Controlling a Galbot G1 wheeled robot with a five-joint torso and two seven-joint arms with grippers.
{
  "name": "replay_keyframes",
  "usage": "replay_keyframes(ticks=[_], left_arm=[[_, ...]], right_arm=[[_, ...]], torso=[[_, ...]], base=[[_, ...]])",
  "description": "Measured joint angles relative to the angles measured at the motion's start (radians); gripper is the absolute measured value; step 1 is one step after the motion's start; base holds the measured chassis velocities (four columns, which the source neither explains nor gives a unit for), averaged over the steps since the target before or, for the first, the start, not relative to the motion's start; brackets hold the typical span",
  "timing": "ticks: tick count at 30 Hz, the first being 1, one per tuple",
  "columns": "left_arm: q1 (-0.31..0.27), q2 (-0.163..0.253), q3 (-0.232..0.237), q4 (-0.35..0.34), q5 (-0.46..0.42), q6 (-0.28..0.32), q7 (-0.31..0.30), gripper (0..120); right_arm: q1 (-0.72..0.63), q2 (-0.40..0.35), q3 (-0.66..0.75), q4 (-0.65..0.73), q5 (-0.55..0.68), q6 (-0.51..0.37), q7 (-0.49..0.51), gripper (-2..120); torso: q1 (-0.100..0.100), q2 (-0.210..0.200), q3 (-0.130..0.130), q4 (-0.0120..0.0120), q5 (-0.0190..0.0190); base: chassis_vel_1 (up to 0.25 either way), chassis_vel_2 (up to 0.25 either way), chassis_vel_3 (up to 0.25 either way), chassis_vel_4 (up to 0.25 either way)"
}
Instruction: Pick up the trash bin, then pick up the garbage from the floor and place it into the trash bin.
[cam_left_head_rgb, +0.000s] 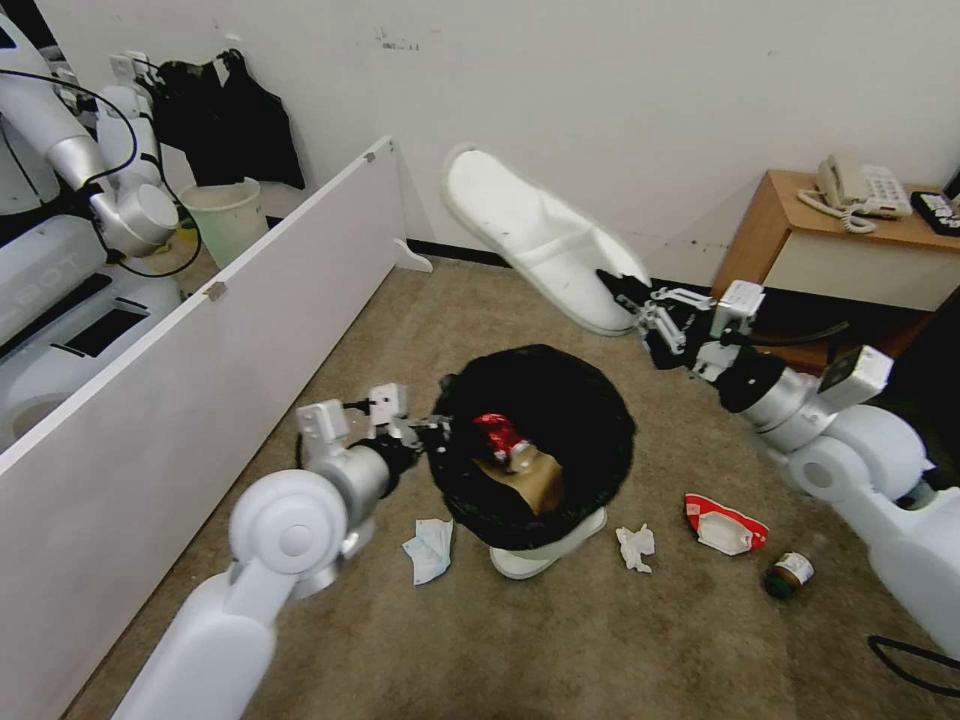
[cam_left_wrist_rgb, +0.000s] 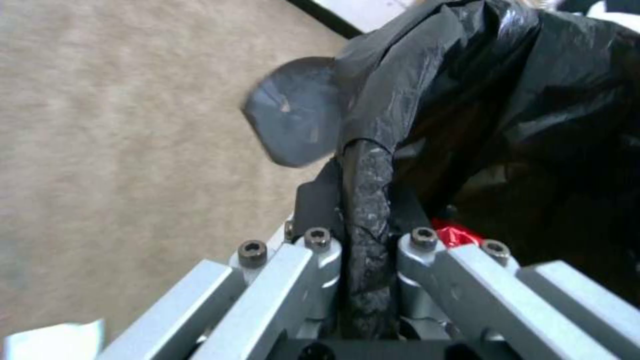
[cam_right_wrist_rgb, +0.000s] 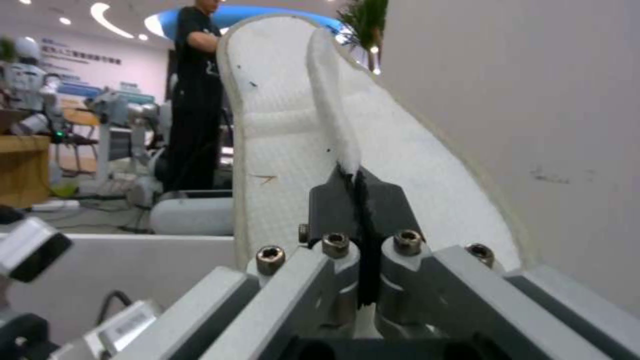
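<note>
The trash bin (cam_left_head_rgb: 535, 440) is hanging above the carpet near the middle of the head view, its black liner folded over the rim and its mouth facing up. The left gripper (cam_left_head_rgb: 432, 425) is pinching that rim at the bin's 9 o'clock side, jaws closed tight on the bunched bag (cam_left_wrist_rgb: 365, 200). Inside are lying a crushed red can (cam_left_head_rgb: 500, 435) and a brown paper bag (cam_left_head_rgb: 530, 478).

At about 1 o'clock from the bin, the right gripper (cam_left_head_rgb: 622, 288) is holding 1 white slipper (cam_left_head_rgb: 545, 240) in the air, jaws nearly shut on the thin edge of its upper (cam_right_wrist_rgb: 343, 150). The slipper's long axis is running from the grip at 4 o'clock up toward 10 o'clock, its far end pointing at the wall and its open side facing the camera.

The step in hand looks like carrying the slipper to the bin. The next move would call for swinging it toward 7 o'clock until it hangs over the mouth, probably tipped end-down, since it looks about as long as the opening is wide.

On the floor remain a 2nd slipper (cam_left_head_rgb: 545, 555) under the bin, a face mask (cam_left_head_rgb: 428, 548), a tissue (cam_left_head_rgb: 636, 546), a red-white wrapper (cam_left_head_rgb: 725, 523) and a bottle (cam_left_head_rgb: 790, 574).
</note>
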Motion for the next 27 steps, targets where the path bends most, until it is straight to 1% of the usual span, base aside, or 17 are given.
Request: replay_keyframes(ticks=[1, 3, 4, 6, 7, 9, 10, 12, 13, 14, 15, 16, 17, 19, 20, 23, 27], left_arm=[[0.0, 0.0, 0.0, 0.0, 0.0, 0.0, 0.0, 4], [-0.036, -0.008, 0.035, 0.023, -0.01, -0.023, 0.014, 4], [-0.05, -0.013, 0.046, 0.03, -0.017, -0.029, 0.014, 4], [-0.061, -0.017, 0.054, 0.037, -0.023, -0.034, 0.015, 4], [-0.085, -0.025, 0.068, 0.055, -0.036, -0.045, 0.016, 4], [-0.093, -0.027, 0.071, 0.061, -0.042, -0.048, 0.016, 4], [-0.116, -0.034, 0.081, 0.078, -0.062, -0.052, 0.012, 4], [-0.125, -0.037, 0.084, 0.084, -0.068, -0.054, 0.009, 4], [-0.15, -0.049, 0.099, 0.102, -0.087, -0.062, -0.017, 4], [-0.15, -0.049, 0.099, 0.102, -0.087, -0.062, -0.017, 4], [-0.164, -0.061, 0.106, 0.112, -0.1, -0.07, -0.044, 4], [-0.178, -0.083, 0.111, 0.125, -0.114, -0.084, -0.082, 4], [-0.178, -0.083, 0.111, 0.125, -0.114, -0.084, -0.082, 4], [-0.188, -0.113, 0.11, 0.135, -0.122, -0.101, -0.112, 4], [-0.189, -0.121, 0.109, 0.137, -0.123, -0.106, -0.119, 4], [-0.188, -0.127, 0.102, 0.14, -0.123, -0.118, -0.128, 4], [-0.176, -0.123, 0.088, 0.139, -0.123, -0.127, -0.128, 4]], right_arm=[[0.0, 0.0, 0.0, 0.0, 0.0, 0.0, 0.0, 0], [0.015, 0.002, -0.023, -0.012, 0.003, 0.0, -0.017, 0], [0.019, 0.002, -0.028, -0.017, 0.004, 0.0, -0.027, 0], [0.02, 0.002, -0.03, -0.022, 0.005, 0.0, -0.035, 0], [0.021, 0.003, -0.036, -0.031, 0.005, 0.003, -0.048, 0], [0.021, 0.003, -0.038, -0.034, 0.006, 0.004, -0.052, 0], [0.023, 0.004, -0.046, -0.044, 0.005, 0.01, -0.068, 0], [0.025, 0.005, -0.05, -0.048, 0.005, 0.012, -0.073, 0], [0.032, 0.012, -0.063, -0.058, 0.004, 0.017, -0.088, 0], [0.032, 0.012, -0.063, -0.058, 0.004, 0.017, -0.088, 0], [0.036, 0.018, -0.068, -0.062, 0.003, 0.019, -0.093, 0], [0.039, 0.025, -0.074, -0.066, 0.002, 0.02, -0.099, 0], [0.039, 0.025, -0.074, -0.066, 0.002, 0.02, -0.099, 0], [0.035, 0.03, -0.077, -0.068, -0.003, 0.023, -0.106, 0], [0.03, 0.03, -0.077, -0.069, -0.006, 0.024, -0.11, 0], [0.01, 0.028, -0.068, -0.069, -0.011, 0.026, -0.116, 0], [-0.016, 0.019, -0.05, -0.067, -0.016, 0.028, -0.121, 0]], torso=[[0.0, 0.0, 0.0, 0.0, 0.0], [0.0, 0.0, 0.0, -0.0001, 0.0], [0.0, 0.0, 0.0, -0.0001, 0.0], [0.0, 0.0, 0.0, -0.0002, 0.0], [0.0, 0.0, 0.0, -0.0002, 0.0], [0.0, 0.0, 0.0, -0.0001, 0.0], [0.0, 0.0, 0.0, -0.0001, 0.0], [0.0, 0.0, 0.0, -0.0001, 0.0], [0.0, 0.0, 0.0, -0.0001, 0.0001], [0.0, 0.0, 0.0, -0.0001, 0.0001], [0.0, 0.0, 0.0, -0.0001, 0.0002], [0.0, 0.0, 0.0, -0.0001, 0.0001], [0.0, 0.0, 0.0, -0.0001, 0.0001], [0.0, 0.0, 0.0, -0.0001, 0.0001], [0.0, 0.0, 0.0, -0.0002, -0.0001], [0.0, 0.0, 0.0, -0.0002, 0.0001], [0.0, 0.0, 0.0, -0.0001, 0.0]], base=[[0.0, 0.0, 0.0, 0.0], [0.0, 0.0, 0.0, 0.0], [0.0, 0.0, 0.0, 0.0], [0.0, 0.0, 0.0, 0.0], [0.0, 0.0, 0.0, 0.0], [0.0, 0.0, 0.0, 0.0], [0.0, 0.0, 0.0, 0.0], [0.0, 0.0, 0.0, 0.0], [0.0, 0.0, 0.0, 0.0], [0.0, 0.0, 0.0, 0.0], [0.0, 0.0, 0.0, 0.0], [0.0, 0.0, 0.0, 0.0], [0.0, 0.0, 0.0, 0.0], [0.0, 0.0, 0.0, 0.0], [0.0, 0.0, 0.0, 0.0], [0.0, 0.0, 0.0, 0.0], [0.0, 0.0, 0.0, 0.0]])
